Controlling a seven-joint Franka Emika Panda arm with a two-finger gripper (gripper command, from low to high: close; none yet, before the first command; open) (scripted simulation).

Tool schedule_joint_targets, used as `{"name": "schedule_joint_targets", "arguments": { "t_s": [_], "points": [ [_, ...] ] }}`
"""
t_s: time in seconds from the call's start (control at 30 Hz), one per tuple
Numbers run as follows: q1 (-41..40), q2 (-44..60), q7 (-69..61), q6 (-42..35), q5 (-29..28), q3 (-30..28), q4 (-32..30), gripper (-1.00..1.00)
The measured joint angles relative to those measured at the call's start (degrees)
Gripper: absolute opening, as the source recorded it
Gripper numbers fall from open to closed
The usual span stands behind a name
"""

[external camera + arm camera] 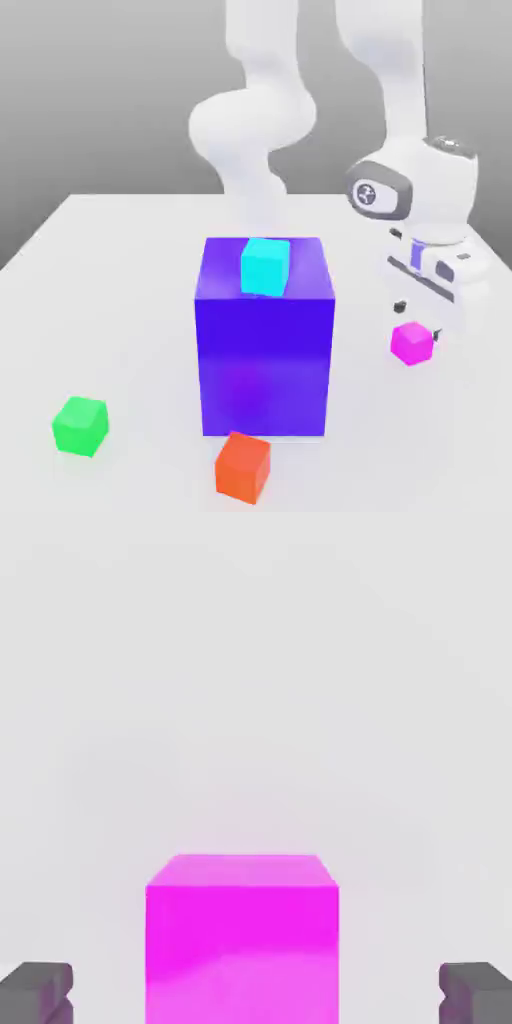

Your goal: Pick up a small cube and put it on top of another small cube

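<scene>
Sitting between spread jaws, magenta cube (243, 942)

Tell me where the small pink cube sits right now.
The pink cube sits on the white table at the exterior view's right, beside the big blue cube, right under the tool, between its open fingers.

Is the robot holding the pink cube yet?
No. The gripper is open, its fingers apart on either side of the pink cube, not touching it. Nothing is held.
</scene>
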Motion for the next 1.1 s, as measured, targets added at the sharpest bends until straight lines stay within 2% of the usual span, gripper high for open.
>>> {"name": "schedule_joint_targets", "arguments": {
  "t_s": [0.03,0.07,0.3,0.57,0.7,0.83,1.1],
  "points": [
    [0.93,2.06,0.14,1.69,-0.06,-0.91,0.35,0.00],
    [1.59,3.64,0.22,2.99,-0.06,-1.53,0.61,-1.00],
    [1.72,3.81,0.30,3.02,-0.16,-1.68,0.64,-1.00],
    [0.24,-11.23,-2.45,-9.26,3.63,0.94,-2.11,-1.00],
    [-1.25,-10.10,0.81,-11.76,-0.40,-2.27,2.76,-1.00],
    [-7.05,-7.10,2.91,-13.49,-2.58,-6.52,8.68,-1.00],
    [-14.59,-0.67,4.38,-16.67,-3.13,-13.54,20.56,-1.00]
  ]
}}
